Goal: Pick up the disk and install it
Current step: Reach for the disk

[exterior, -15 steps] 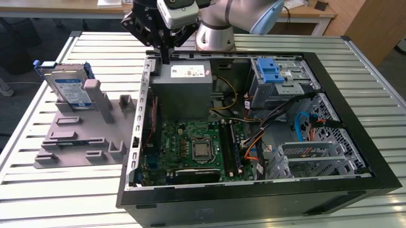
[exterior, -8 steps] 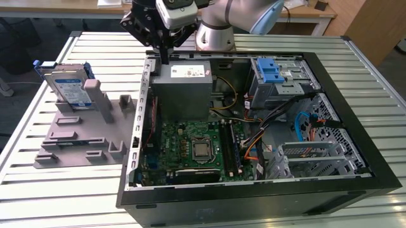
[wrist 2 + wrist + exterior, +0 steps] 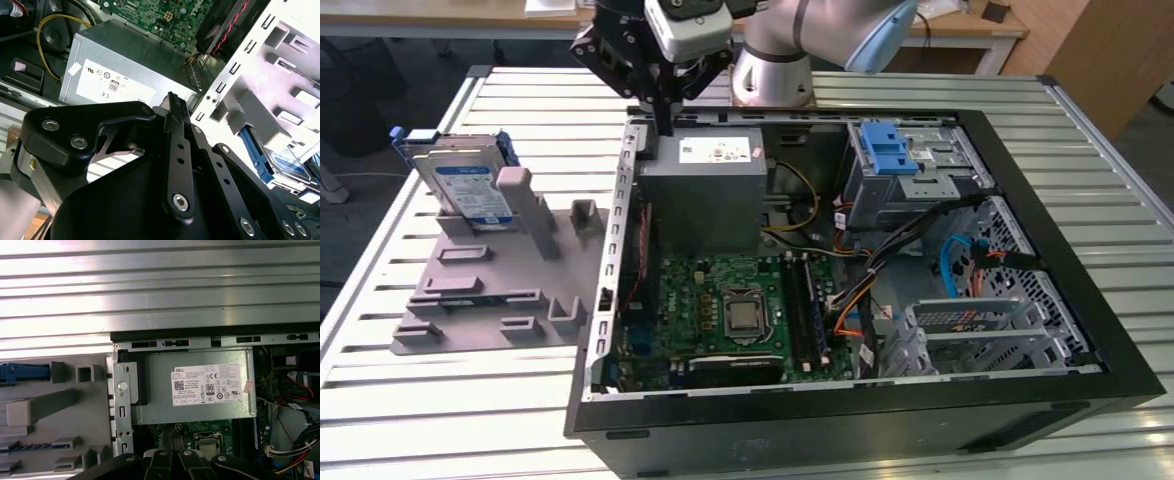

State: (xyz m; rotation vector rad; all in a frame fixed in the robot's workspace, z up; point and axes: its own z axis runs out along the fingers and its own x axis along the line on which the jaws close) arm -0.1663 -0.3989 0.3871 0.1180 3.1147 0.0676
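Observation:
The disk (image 3: 464, 185) stands upright in a grey fixture (image 3: 480, 300) on the slatted table, at the exterior view's left of the open computer case. It is grey metal with a blue-and-white label and a blue frame. Part of it also shows in the second wrist view as the disk (image 3: 286, 165), and the first wrist view catches the blue edge of the disk (image 3: 25, 372). My gripper (image 3: 663, 125) hangs over the case's back corner beside the power supply, well apart from the disk. The gripper (image 3: 174, 100) is shut with nothing in it, and its fingers (image 3: 160, 460) lie side by side.
The grey power supply box (image 3: 700, 190) with a white sticker sits just under the gripper. The motherboard (image 3: 720, 310), cables, a blue latch piece (image 3: 891, 150) and a metal drive cage (image 3: 987, 330) fill the case. The case wall (image 3: 620, 230) runs between fixture and interior.

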